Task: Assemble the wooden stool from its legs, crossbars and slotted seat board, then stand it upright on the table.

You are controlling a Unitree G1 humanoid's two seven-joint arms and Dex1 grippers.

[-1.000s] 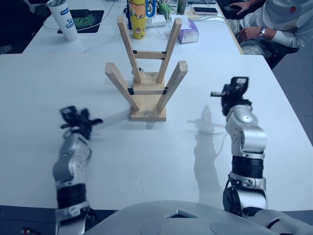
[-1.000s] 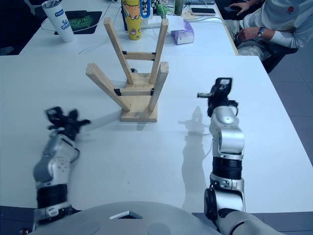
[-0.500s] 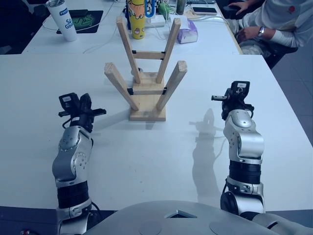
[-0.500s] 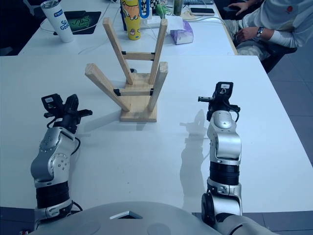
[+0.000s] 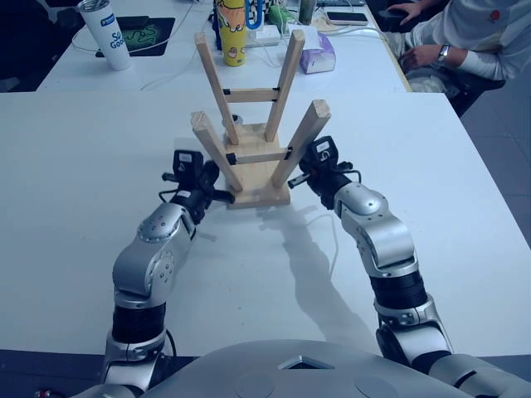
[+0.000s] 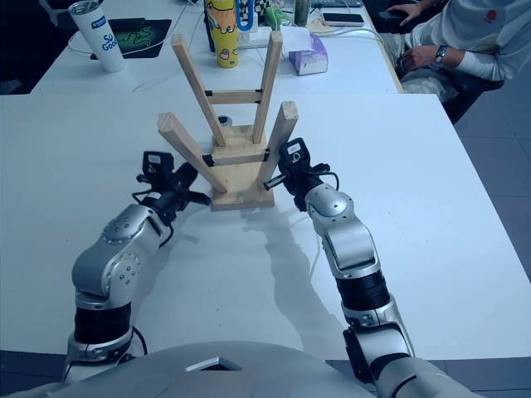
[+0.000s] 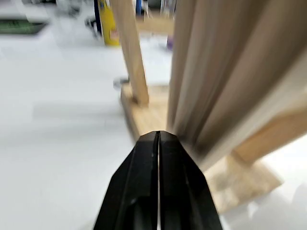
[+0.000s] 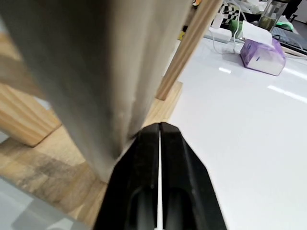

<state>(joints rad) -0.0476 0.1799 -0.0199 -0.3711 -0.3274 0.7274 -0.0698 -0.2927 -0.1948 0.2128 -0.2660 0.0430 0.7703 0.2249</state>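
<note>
far beyond the left gripper point(image 5: 214, 194), well off to its outer side on the back table, we see a white lidded tumbler point(image 5: 108, 33); what it holds we cannot tell

the left gripper's jaws are pressed together with nothing between them, and in the left wrist view their tips point(image 7: 159, 136) sit right beside the near left leg point(image 5: 214, 151), well above the table point(image 5: 75, 166)

between the two grippers stands the stool point(image 5: 253, 141), upside down: its seat board point(image 5: 264, 194) lies flat on the table and its four legs point up and lean outward, joined by crossbars point(image 5: 259, 156)

far behind the stool, past both sets of jaws, a yellow cup point(image 5: 235, 35) has something blue sticking out of its top, and beside it a purple tissue box point(image 5: 319, 58) has a white tissue poking out

the right gripper point(image 5: 297, 177) also has its jaws together on nothing, and the right wrist view shows the tips point(image 8: 159, 125) beside the near right leg point(image 5: 300, 141), partway up it, well above the seat board
</note>
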